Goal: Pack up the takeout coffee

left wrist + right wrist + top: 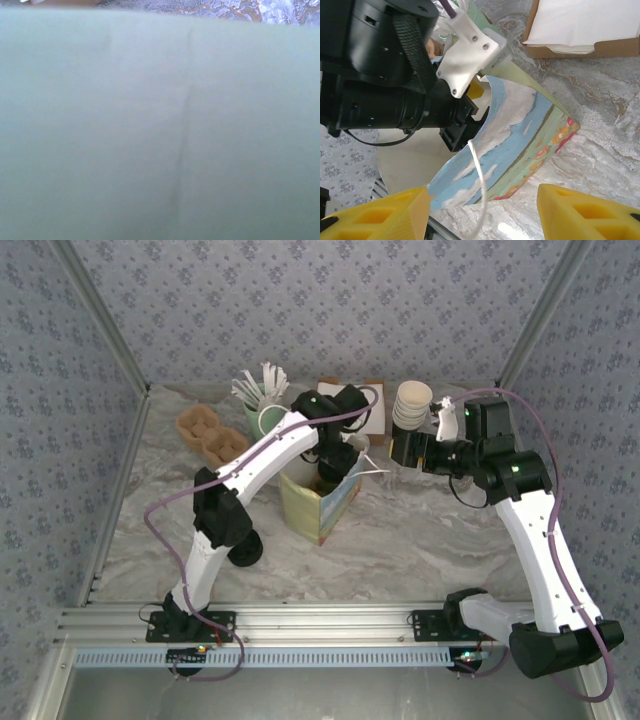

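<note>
**As Left Arm Dips Into Bag, Right Gripper Waits Wide**

While our left arm (255, 465) bends over the middle of the marbled table (430, 540), the left gripper (330, 472) reaches down into the mouth of the one paper bag (318, 510), which is printed with blue sky, white clouds and a strip of flowers. The bag's walls hide its jaws, so we cannot tell how they stand. Where the takeout coffee sits we cannot tell either. The wrist covers the bag's opening from above, and our left wrist camera faces a pale green surface (160, 125) crossed by one faint crease. Our right gripper (482, 220) hovers just beside the bag, its two yellow fingers (375, 217) spread wide with nothing clamped between them. One thin white handle loop (481, 185) hangs off the bag in front of them. Along the back of the table we count one mint cup with white sticks (262, 405), one stack of cream paper cups (412, 405), one brown pulp carrier (210, 435) and one open cardboard box of white napkins (580, 27).
</note>
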Tool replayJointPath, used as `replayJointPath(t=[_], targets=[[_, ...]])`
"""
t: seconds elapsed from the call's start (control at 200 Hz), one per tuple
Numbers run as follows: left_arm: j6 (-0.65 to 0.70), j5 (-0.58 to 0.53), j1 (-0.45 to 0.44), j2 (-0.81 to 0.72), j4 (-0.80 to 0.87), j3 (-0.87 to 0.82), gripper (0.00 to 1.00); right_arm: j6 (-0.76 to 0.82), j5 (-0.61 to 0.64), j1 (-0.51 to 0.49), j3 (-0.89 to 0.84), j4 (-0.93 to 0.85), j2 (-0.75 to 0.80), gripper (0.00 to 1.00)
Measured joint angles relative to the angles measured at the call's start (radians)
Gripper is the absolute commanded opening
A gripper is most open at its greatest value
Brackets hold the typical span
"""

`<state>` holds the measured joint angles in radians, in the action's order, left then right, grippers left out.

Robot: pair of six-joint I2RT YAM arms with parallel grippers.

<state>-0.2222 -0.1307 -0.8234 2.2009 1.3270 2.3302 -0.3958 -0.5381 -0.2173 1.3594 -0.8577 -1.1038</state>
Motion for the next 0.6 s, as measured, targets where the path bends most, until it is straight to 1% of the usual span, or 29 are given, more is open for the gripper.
replayJointPath(t=[0.155, 0.6], targets=[[0.0, -0.016, -0.009, -0.002, 0.043, 0.047, 0.87, 0.0, 0.0, 0.0, 0.0, 0.0, 0.0, 0.61], [-0.007, -0.042, -0.028, -0.072, 0.139, 0.162, 0.88, -0.007, -0.001, 0.0, 0.0, 0.001, 0.0, 0.61]])
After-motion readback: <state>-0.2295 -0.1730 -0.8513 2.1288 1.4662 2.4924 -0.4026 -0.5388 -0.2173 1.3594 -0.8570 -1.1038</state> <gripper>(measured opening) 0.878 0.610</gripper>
